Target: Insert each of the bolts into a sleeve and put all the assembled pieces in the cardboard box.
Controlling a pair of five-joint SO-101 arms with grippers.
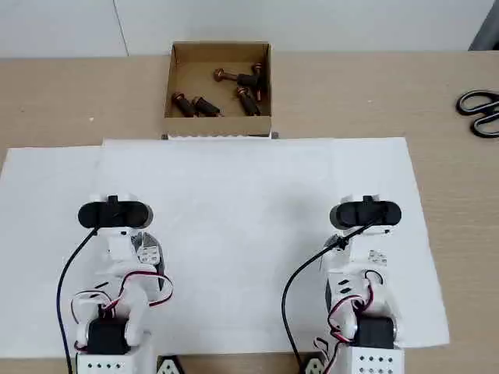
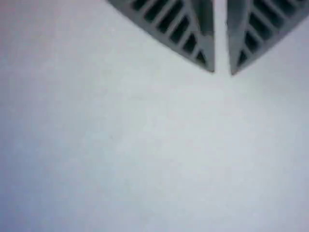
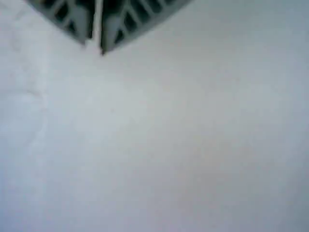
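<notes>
Basically both arms sit folded at the near edge of the worktop [image 1: 62,93], side by side and well apart, over a big white paper sheet [image 1: 249,202]. Left arm [image 1: 117,257] is on the left of the high view, right arm [image 1: 362,265] on the right, each with a black cable looping down toward its base.

Left jaws: ribbed grey fingers [image 2: 188,34] drawn nearly together, thin slit between the tips, nothing pinched, plain white paper under them. Right jaws: fingers [image 3: 72,14] pressed together, just a hairline gap, also nothing between them, same white paper below, with a faint crease off to one side.

Cardboard box [image 1: 221,125] sits at the far edge of the paper, roughly centred between the arms and well away from both. Inside it lie several dark bolt pieces [image 1: 204,107] with coppery ends, scattered at different angles, two near the left wall and the rest toward the right wall. Can't tell from the high view whether every one has its sleeve on.

Black-handled scissors [image 1: 479,113] lie on bare worktop at the far right edge, off the paper.
</notes>
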